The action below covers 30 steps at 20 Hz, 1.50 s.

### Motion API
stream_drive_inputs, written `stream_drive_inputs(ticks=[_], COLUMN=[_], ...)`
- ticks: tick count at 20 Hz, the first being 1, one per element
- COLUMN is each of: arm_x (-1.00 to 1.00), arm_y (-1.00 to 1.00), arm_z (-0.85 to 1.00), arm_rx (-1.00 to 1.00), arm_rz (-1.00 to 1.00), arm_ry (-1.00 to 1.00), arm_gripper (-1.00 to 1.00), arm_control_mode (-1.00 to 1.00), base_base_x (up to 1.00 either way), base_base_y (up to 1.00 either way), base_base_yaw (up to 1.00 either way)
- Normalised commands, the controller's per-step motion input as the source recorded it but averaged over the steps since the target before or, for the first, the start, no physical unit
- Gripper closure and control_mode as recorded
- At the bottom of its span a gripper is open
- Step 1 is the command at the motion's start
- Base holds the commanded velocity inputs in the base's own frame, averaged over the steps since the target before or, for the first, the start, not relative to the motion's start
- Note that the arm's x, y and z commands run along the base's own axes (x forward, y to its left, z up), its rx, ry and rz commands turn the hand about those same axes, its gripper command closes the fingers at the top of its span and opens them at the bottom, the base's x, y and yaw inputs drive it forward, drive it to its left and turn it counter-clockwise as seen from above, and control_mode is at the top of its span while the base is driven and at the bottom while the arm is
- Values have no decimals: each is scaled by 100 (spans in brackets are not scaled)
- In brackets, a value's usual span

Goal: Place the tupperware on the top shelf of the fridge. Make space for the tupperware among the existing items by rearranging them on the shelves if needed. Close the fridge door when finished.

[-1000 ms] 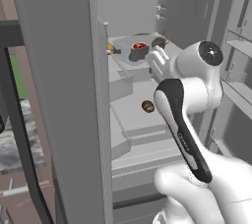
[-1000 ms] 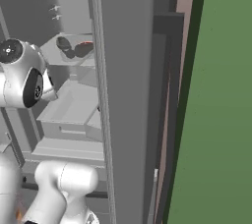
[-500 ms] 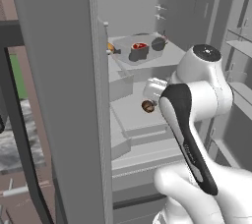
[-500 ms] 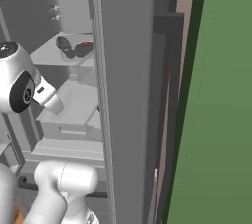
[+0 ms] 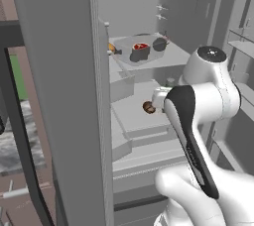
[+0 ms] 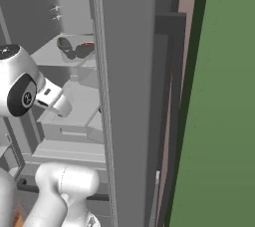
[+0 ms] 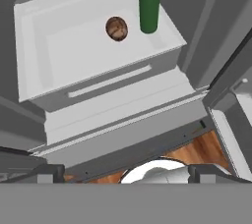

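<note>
The clear tupperware [image 5: 141, 51] with a red piece inside stands on the top shelf [image 5: 176, 60] of the open fridge [image 5: 198, 7]; from the right I see the tupperware [image 6: 77, 50] too. Beside it are a small dark lump [image 5: 159, 44] and an orange-yellow piece [image 5: 111, 48]. On the wide lower shelf [image 7: 64, 36] a green bottle [image 7: 149, 2] stands upright next to a small brown round thing [image 7: 116, 28]. My gripper [image 7: 129, 173] hangs above and in front of that lower shelf, open and holding nothing, its fingertips [image 7: 47, 172] spread wide.
The fridge's left door [image 5: 64, 96] stands open close beside my arm, and the right door [image 6: 134, 96] walls off the other side. Narrow door bins [image 5: 242, 45] are at the far right. Below the shelves lie drawer fronts [image 7: 118, 115] and wooden floor [image 7: 209, 144].
My hand has drawn back from the tupperware on the top shelf and dropped to the level of the lower shelf. The tupperware has stayed where it was.
</note>
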Motion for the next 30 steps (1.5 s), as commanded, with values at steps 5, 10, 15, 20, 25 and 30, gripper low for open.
stream_drive_inputs(ticks=[5,10,15,20,25,30], arm_x=[0,0,0,0,0,0], arm_y=[0,0,0,0,0,0], arm_z=[0,0,0,0,0,0], arm_rx=[0,0,0,0,0,0], arm_rz=[0,0,0,0,0,0], arm_ry=[1,0,0,0,0,0], arm_gripper=[-100,-100,-100,-100,-100,-100], arm_control_mode=[100,100,100,100,100,-100], base_base_x=[-46,-84,-37,-39,-43,-8], base_base_y=[12,41,18,0,0,0], base_base_yaw=[7,16,11,0,0,0])
